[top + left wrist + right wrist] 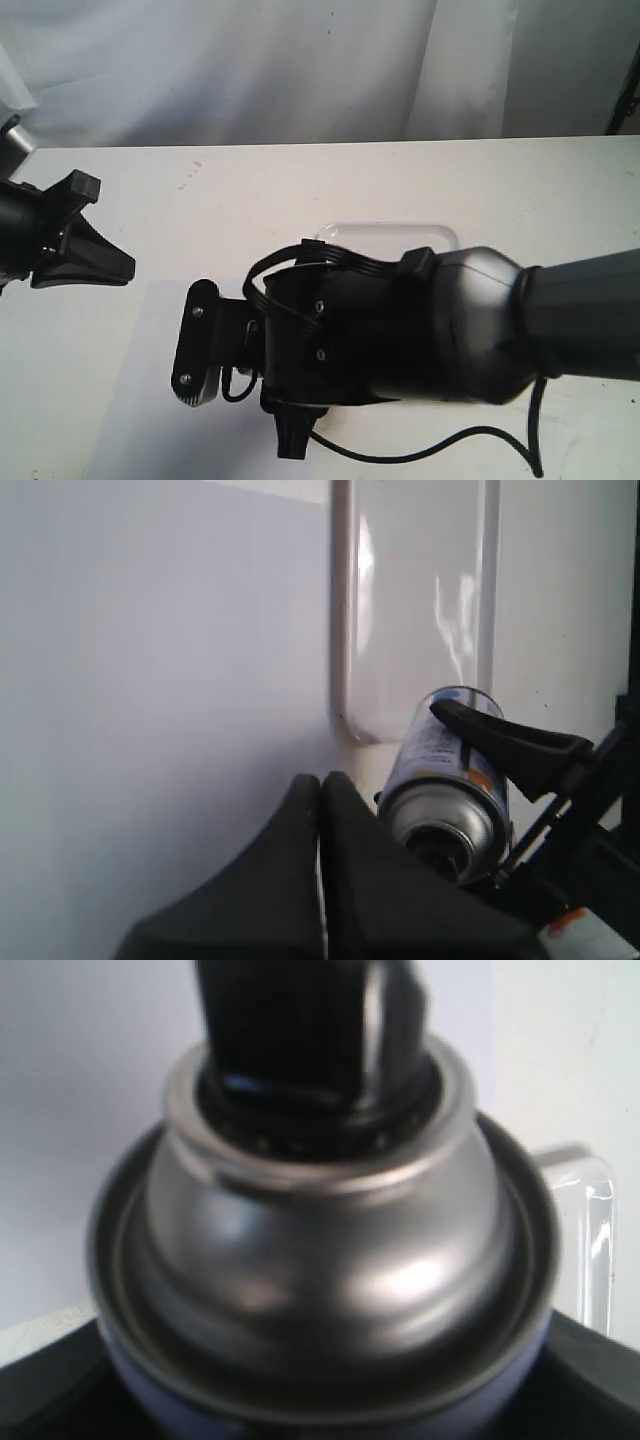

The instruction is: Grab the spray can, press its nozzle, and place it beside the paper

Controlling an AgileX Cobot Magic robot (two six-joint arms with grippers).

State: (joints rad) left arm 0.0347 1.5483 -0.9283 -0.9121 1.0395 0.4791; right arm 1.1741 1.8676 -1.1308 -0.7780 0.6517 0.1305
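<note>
You're at the pressing step: your right tool (197,345) is clamped on the spray can (447,780), held over the paper (150,680) well in from the bench (300,180) edges, so bring your left tool (321,782), fingers together, squarely onto the nozzle (300,1050).

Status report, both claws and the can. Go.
Left claw shut, empty. Right claw shut on spray can, black nozzle showing at its silver top. White tray close by the can, paper alongside.
</note>
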